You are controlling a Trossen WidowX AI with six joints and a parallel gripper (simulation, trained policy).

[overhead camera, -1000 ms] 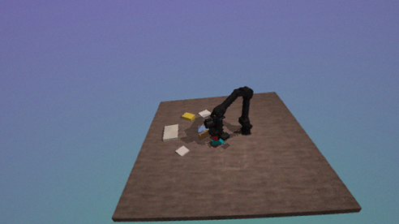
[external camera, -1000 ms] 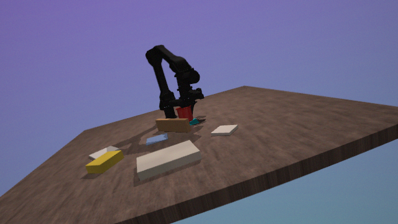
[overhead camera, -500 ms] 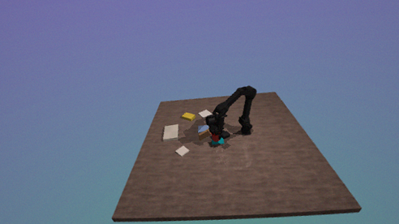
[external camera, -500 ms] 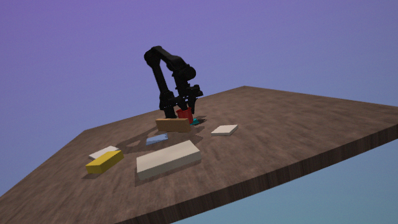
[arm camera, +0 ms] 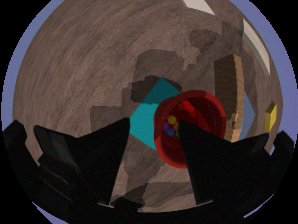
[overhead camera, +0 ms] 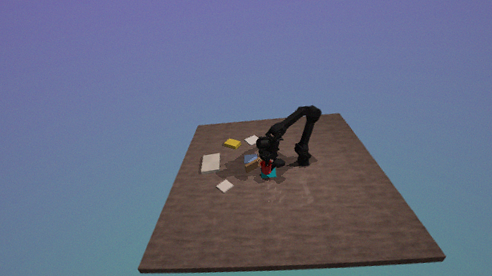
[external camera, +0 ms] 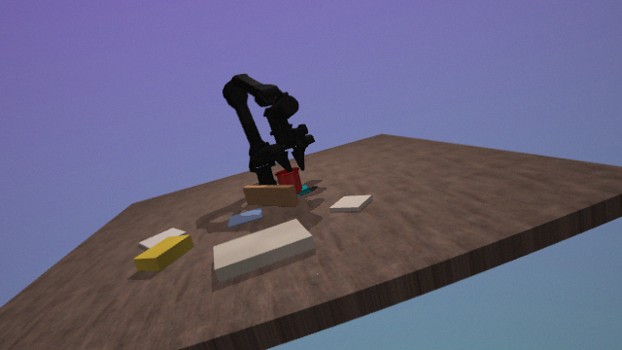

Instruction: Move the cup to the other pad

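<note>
The red cup [overhead camera: 266, 168] [external camera: 289, 182] [arm camera: 217, 112] stands roughly upright over the right part of the teal pad [overhead camera: 273, 175] [external camera: 304, 191] [arm camera: 143, 120] in the wrist view; its base is hidden, so its exact footing cannot be told. Several coloured marbles [arm camera: 172, 120] lie inside the cup. My gripper [external camera: 296, 169] [arm camera: 155, 121] is partly open and grips nothing. Its fingertips are at rim height, one outside the cup and one over its mouth, with the near wall between them. The blue pad [overhead camera: 250, 158] [external camera: 245, 218] [arm camera: 249, 116] bears no cup.
A tan wooden block [overhead camera: 252, 165] [external camera: 270, 195] [arm camera: 236, 90] stands between the cup and the blue pad. A large off-white block [overhead camera: 211, 162] [external camera: 262, 249], a yellow block [overhead camera: 232, 143] [external camera: 164, 253] and two thin white tiles [overhead camera: 225, 185] [external camera: 351, 203] lie farther off.
</note>
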